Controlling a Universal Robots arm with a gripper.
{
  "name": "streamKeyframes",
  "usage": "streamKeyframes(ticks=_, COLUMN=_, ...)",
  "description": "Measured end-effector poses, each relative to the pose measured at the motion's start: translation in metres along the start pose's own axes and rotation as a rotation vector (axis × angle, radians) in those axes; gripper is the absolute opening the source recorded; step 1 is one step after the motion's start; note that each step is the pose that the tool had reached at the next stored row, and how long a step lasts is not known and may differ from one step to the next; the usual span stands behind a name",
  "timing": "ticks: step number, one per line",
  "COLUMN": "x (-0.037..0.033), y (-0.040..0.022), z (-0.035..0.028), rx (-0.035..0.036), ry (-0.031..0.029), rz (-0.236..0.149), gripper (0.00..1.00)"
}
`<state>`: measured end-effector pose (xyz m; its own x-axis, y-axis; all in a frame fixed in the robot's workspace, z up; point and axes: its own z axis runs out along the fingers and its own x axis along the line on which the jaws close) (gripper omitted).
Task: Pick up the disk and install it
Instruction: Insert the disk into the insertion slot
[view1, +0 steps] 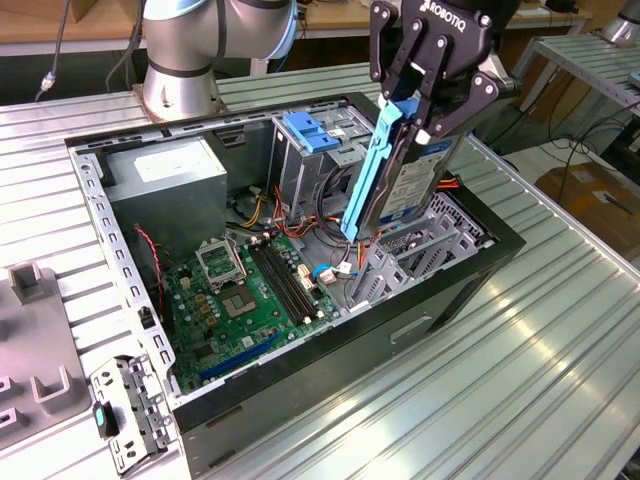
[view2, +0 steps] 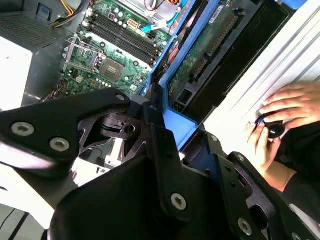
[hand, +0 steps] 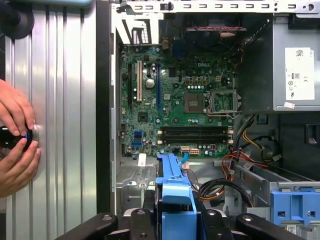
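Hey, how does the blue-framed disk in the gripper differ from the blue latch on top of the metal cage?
The disk hangs nearly upright over the open case, clamped in the gripper; the latch sits on top of the cage inside the case. The disk is long, a grey metal drive in a slim blue frame; the latch is short, squat and all blue. Both have bright blue plastic.

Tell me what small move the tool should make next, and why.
Probably ease the disk down toward the grey drive bay. The tool grips it on end, nearly upright, over the open computer case, its lower end just above that bay, not yet seated.
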<state>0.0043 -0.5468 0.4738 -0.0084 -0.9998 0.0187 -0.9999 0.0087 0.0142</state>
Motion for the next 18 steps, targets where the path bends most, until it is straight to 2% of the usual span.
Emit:
streamKeyframes(ticks=5, x=0.0039, y=-0.0026, z=0.0002, rx=0.0000, ry=-0.0001, rz=0.000, gripper=0.37)
streamKeyframes(ticks=8, x=0.0043, y=-0.0082, z=0.0003, rx=0.0000, ry=0.0000, rz=0.000, gripper=0.37)
streamKeyframes(ticks=10, x=0.0044, y=-0.0163, z=0.0005, rx=0.0000, ry=-0.0001, rz=0.000, gripper=0.37)
streamKeyframes(ticks=12, x=0.0044, y=-0.0215, z=0.0006, rx=-0.0001, ry=0.0002, rz=0.000, gripper=0.37)
streamKeyframes(ticks=15, x=0.0058, y=-0.0241, z=0.0020, rx=0.0000, ry=0.0000, rz=0.000, gripper=0.37)
streamKeyframes(ticks=18, x=0.0111, y=-0.0270, z=0.0042, rx=0.0000, ry=0.0001, rz=0.000, gripper=0.37)
